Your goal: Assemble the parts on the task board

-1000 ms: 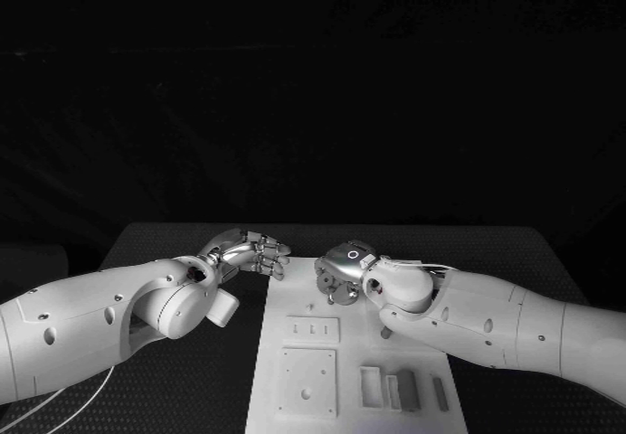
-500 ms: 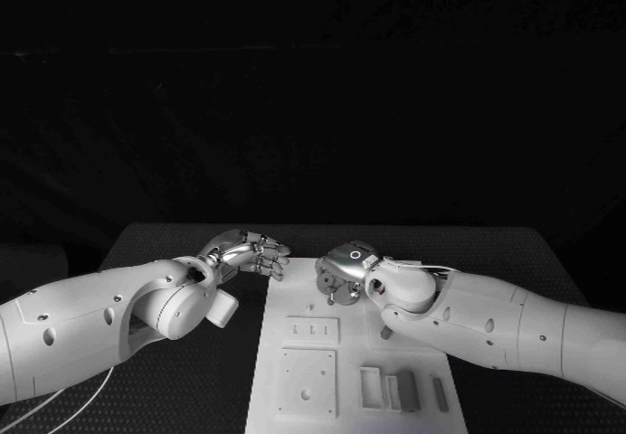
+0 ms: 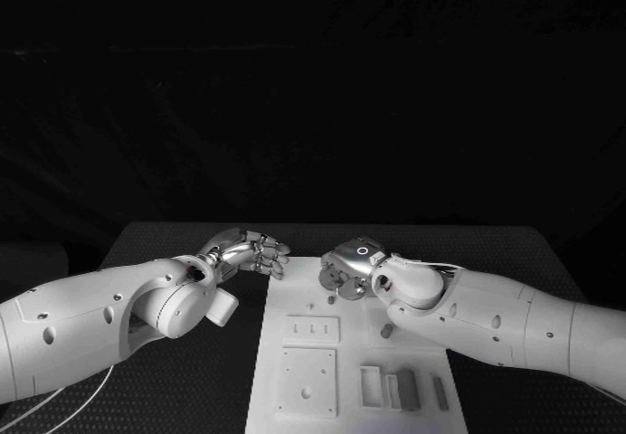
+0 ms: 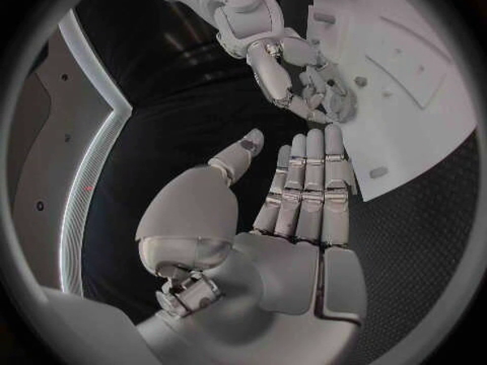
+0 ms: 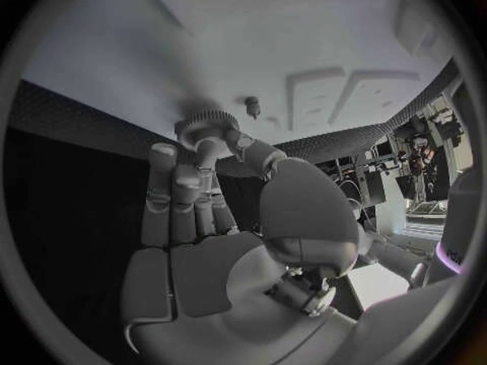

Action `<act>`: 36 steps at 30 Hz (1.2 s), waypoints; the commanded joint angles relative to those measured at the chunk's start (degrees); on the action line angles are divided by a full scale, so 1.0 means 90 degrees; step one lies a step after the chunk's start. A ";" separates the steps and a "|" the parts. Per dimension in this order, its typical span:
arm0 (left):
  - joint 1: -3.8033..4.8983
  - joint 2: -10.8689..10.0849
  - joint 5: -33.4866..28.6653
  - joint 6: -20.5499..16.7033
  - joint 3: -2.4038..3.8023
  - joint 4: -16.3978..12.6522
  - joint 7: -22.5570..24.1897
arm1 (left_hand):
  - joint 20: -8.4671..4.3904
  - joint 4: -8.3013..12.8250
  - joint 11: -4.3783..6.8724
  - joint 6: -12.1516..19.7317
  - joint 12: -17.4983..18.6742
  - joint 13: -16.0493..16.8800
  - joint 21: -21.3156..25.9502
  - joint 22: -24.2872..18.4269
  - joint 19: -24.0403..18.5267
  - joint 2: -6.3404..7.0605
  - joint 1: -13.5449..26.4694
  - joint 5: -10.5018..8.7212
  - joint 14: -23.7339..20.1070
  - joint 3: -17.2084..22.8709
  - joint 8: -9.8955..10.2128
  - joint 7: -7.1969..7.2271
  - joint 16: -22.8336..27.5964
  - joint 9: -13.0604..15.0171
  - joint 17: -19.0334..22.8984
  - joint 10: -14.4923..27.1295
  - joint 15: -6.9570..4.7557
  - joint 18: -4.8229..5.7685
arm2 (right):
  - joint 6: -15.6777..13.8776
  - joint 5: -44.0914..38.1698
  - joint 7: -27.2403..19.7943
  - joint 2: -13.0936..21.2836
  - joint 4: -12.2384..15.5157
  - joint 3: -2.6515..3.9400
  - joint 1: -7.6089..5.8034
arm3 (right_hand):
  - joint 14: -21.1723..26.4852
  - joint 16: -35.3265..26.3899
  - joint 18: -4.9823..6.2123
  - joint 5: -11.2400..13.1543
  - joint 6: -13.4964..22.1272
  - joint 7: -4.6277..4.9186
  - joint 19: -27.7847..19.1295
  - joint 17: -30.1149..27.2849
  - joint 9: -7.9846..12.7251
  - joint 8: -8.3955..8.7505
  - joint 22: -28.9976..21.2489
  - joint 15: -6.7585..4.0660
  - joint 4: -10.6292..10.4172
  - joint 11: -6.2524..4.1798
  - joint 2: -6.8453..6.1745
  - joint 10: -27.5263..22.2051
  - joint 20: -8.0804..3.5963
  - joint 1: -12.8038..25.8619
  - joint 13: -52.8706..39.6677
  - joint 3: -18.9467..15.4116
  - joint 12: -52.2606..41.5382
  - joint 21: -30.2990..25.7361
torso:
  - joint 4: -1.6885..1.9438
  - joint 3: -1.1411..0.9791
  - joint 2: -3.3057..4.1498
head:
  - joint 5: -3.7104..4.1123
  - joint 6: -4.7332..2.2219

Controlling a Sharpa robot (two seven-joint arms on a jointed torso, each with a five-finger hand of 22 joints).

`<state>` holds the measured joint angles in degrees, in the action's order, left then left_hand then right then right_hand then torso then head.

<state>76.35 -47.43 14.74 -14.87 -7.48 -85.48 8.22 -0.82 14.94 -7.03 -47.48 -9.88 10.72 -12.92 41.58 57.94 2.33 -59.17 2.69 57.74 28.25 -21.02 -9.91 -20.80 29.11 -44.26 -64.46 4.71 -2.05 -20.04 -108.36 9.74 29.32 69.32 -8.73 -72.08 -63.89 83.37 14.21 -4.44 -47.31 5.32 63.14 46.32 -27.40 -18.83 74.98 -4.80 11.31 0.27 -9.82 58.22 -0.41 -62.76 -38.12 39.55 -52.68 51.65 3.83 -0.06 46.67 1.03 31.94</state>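
Gear (image 5: 206, 126) pinched in the right hand (image 3: 350, 268) over the task board's (image 3: 294, 377) far end, thumb and fingertips gripping it; left hand (image 3: 248, 252) beside it, fingers straight, holding nothing.

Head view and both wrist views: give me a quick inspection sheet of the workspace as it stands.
Surface: black table, textured mat.
Job's things: white task board with raised plates and slots; a small peg stands on it; a toothed gear part is at the right hand's fingertips.
Clutter: nothing seen.
Hands: right hand holds the gear part over the board's far end; left hand holds nothing, fingers straight together, at the board's far left corner.
Cables: thin white cable under the left arm.
Surroundings: dark in the head view; equipment seen beyond the table in the right wrist view.
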 commanded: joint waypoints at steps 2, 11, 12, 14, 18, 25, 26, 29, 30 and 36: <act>0.0007 0.0014 0.0005 0.0085 0.0004 -0.0001 0.0042 | -0.0015 -0.0031 -0.0023 0.0005 0.0042 0.0007 0.0044 0.0006 -0.0024 0.0003 0.0058 0.0027 0.0055 0.0010 0.0036 -0.0037 0.0038 0.0000 -0.0011 -0.0029 0.0006 -0.0122 | 0.0186 0.0123 0.0024 0.0010 -0.0029 -0.0022 0.0028 | 0.0000 -0.0046 0.0087 -0.0010 -0.0664 0.0301 -0.0014 -0.0006 0.0006 0.0025 0.0098 0.0071 0.0054 0.0186 -0.0031 -0.0377 0.0024 -0.0036 0.0224 0.0003 0.0275 -0.0047 | -0.0005 -0.0004 0.0001 | -0.0002 0.0000; 0.0006 0.0025 0.0005 0.0086 0.0004 0.0011 0.0044 | -0.0014 -0.0032 -0.0023 0.0006 0.0046 0.0009 0.0045 0.0008 -0.0023 0.0002 0.0059 0.0027 0.0056 0.0010 0.0038 -0.0037 0.0043 0.0001 -0.0016 -0.0029 0.0006 -0.0122 | 0.0298 0.0263 -0.0050 -0.0001 -0.0004 -0.0022 0.0029 | -0.0001 -0.0072 0.0087 -0.0010 -0.0661 0.0315 -0.0012 -0.0002 -0.0001 0.0014 0.0106 0.0092 0.0063 0.0210 -0.0011 -0.0285 0.0029 -0.0033 0.0552 0.0008 0.0631 -0.0063 | -0.0006 -0.0003 0.0001 | 0.0011 0.0012; 0.0006 0.0025 0.0005 0.0085 0.0004 0.0011 0.0044 | -0.0014 -0.0033 -0.0023 0.0006 0.0046 0.0009 0.0045 0.0008 -0.0023 0.0002 0.0059 0.0027 0.0056 0.0010 0.0038 -0.0037 0.0043 0.0001 -0.0016 -0.0029 0.0007 -0.0122 | 0.0306 0.0289 -0.0056 0.0000 0.0003 -0.0022 0.0029 | -0.0001 -0.0073 0.0087 -0.0010 -0.0665 0.0315 -0.0012 -0.0002 -0.0003 0.0011 0.0107 0.0093 0.0063 0.0210 -0.0007 -0.0281 0.0029 -0.0033 0.0567 0.0009 0.0647 -0.0064 | -0.0004 -0.0003 0.0000 | 0.0012 0.0015; 0.0006 0.0023 0.0005 0.0083 0.0004 0.0012 0.0043 | -0.0014 -0.0033 -0.0023 0.0006 0.0047 0.0010 0.0045 0.0009 -0.0023 0.0002 0.0059 0.0027 0.0057 0.0010 0.0038 -0.0037 0.0044 0.0001 -0.0017 -0.0029 0.0007 -0.0122 | 0.0317 0.0319 -0.0071 0.0000 0.0016 -0.0022 0.0029 | -0.0002 -0.0075 0.0087 -0.0010 -0.0669 0.0314 -0.0013 -0.0002 -0.0004 0.0008 0.0108 0.0094 0.0062 0.0211 -0.0002 -0.0272 0.0030 -0.0032 0.0588 0.0008 0.0668 -0.0065 | -0.0001 -0.0002 -0.0001 | 0.0014 0.0018; 0.0006 0.0020 0.0005 0.0081 0.0004 0.0008 0.0045 | -0.0014 -0.0033 -0.0024 0.0006 0.0049 0.0011 0.0046 0.0010 -0.0023 0.0002 0.0060 0.0027 0.0057 0.0010 0.0039 -0.0038 0.0047 0.0001 -0.0019 -0.0029 0.0007 -0.0122 | 0.0351 0.0366 -0.0099 -0.0001 0.0041 -0.0022 0.0030 | 0.0000 -0.0079 0.0087 -0.0010 -0.0679 0.0313 -0.0014 -0.0002 -0.0007 0.0001 0.0109 0.0095 0.0059 0.0212 0.0005 -0.0259 0.0032 -0.0026 0.0625 0.0006 0.0709 -0.0066 | -0.0001 -0.0001 -0.0003 | 0.0017 0.0025; 0.0006 0.0014 0.0005 0.0083 0.0004 0.0003 0.0047 | -0.0014 -0.0033 -0.0023 0.0006 0.0051 0.0013 0.0048 0.0011 -0.0023 0.0002 0.0059 0.0027 0.0058 0.0010 0.0040 -0.0038 0.0051 0.0001 -0.0023 -0.0030 0.0007 -0.0123 | 0.0317 0.0326 -0.0077 -0.0017 0.0075 -0.0022 0.0037 | 0.0003 -0.0085 0.0087 -0.0010 -0.0681 0.0313 -0.0018 -0.0001 -0.0009 -0.0002 0.0111 0.0097 0.0064 0.0215 0.0010 -0.0251 0.0033 -0.0028 0.0674 0.0006 0.0764 -0.0069 | -0.0004 -0.0004 -0.0004 | 0.0018 0.0027; 0.0006 0.0014 0.0005 0.0083 0.0004 0.0003 0.0046 | -0.0014 -0.0033 -0.0023 0.0006 0.0052 0.0013 0.0048 0.0011 -0.0023 0.0002 0.0059 0.0027 0.0058 0.0010 0.0040 -0.0038 0.0051 0.0002 -0.0024 -0.0030 0.0007 -0.0123 | 0.0337 0.0326 -0.0081 -0.0019 0.0081 -0.0022 0.0039 | 0.0003 -0.0085 0.0087 -0.0010 -0.0682 0.0313 -0.0018 0.0000 -0.0009 -0.0003 0.0111 0.0098 0.0065 0.0215 0.0010 -0.0250 0.0033 -0.0029 0.0678 0.0006 0.0768 -0.0069 | -0.0004 -0.0004 -0.0004 | 0.0018 0.0027; 0.0006 0.0014 0.0005 0.0080 0.0004 0.0003 0.0048 | -0.0014 -0.0033 -0.0023 0.0006 0.0053 0.0014 0.0048 0.0012 -0.0023 0.0002 0.0058 0.0027 0.0059 0.0011 0.0040 -0.0038 0.0053 0.0002 -0.0025 -0.0031 0.0007 -0.0123 | 0.0349 0.0326 -0.0083 -0.0016 0.0097 -0.0022 0.0045 | 0.0003 -0.0086 0.0087 -0.0010 -0.0683 0.0313 -0.0018 0.0000 -0.0009 -0.0004 0.0111 0.0098 0.0066 0.0216 0.0012 -0.0246 0.0033 -0.0030 0.0689 0.0005 0.0780 -0.0069 | -0.0003 -0.0002 -0.0002 | 0.0019 0.0031; 0.0006 0.0014 0.0005 0.0078 0.0004 0.0002 0.0048 | -0.0014 -0.0033 -0.0023 0.0006 0.0053 0.0014 0.0048 0.0012 -0.0023 0.0002 0.0058 0.0027 0.0059 0.0011 0.0040 -0.0038 0.0053 0.0002 -0.0026 -0.0031 0.0007 -0.0123 | 0.0351 0.0326 -0.0083 -0.0012 0.0106 -0.0022 0.0047 | 0.0004 -0.0086 0.0087 -0.0010 -0.0684 0.0313 -0.0019 0.0000 -0.0010 -0.0005 0.0112 0.0099 0.0066 0.0216 0.0012 -0.0245 0.0033 -0.0029 0.0693 0.0005 0.0785 -0.0069 | -0.0003 -0.0002 -0.0002 | 0.0019 0.0031; 0.0006 0.0009 0.0005 0.0080 0.0004 -0.0002 0.0046 | -0.0014 -0.0032 -0.0023 0.0005 0.0055 0.0016 0.0049 0.0014 -0.0023 0.0003 0.0057 0.0027 0.0060 0.0011 0.0041 -0.0037 0.0056 0.0003 -0.0029 -0.0032 0.0007 -0.0123 | 0.0353 0.0318 -0.0066 -0.0001 0.0093 -0.0022 0.0051 | 0.0005 -0.0088 0.0087 -0.0010 -0.0691 0.0312 -0.0020 0.0001 -0.0012 -0.0009 0.0112 0.0100 0.0069 0.0217 0.0016 -0.0239 0.0034 -0.0031 0.0714 0.0005 0.0808 -0.0070 | -0.0003 -0.0003 -0.0002 | 0.0020 0.0035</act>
<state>76.35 -47.40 14.75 -14.85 -7.48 -85.34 8.22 -0.82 14.94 -7.03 -47.48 -9.66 10.81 -12.69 41.62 57.94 2.33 -59.17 2.69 57.94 28.25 -21.02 -9.91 -20.57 29.11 -44.47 -64.46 4.91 -2.14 -18.90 -105.31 9.29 29.19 70.35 -8.75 -71.88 -63.87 82.86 14.23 -4.44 -47.31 5.32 63.15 46.33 -27.45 -18.61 74.98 -4.35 11.62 0.28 -9.81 58.22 -0.39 -62.76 -31.74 39.54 -45.62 51.36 3.82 -0.07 46.64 1.21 32.25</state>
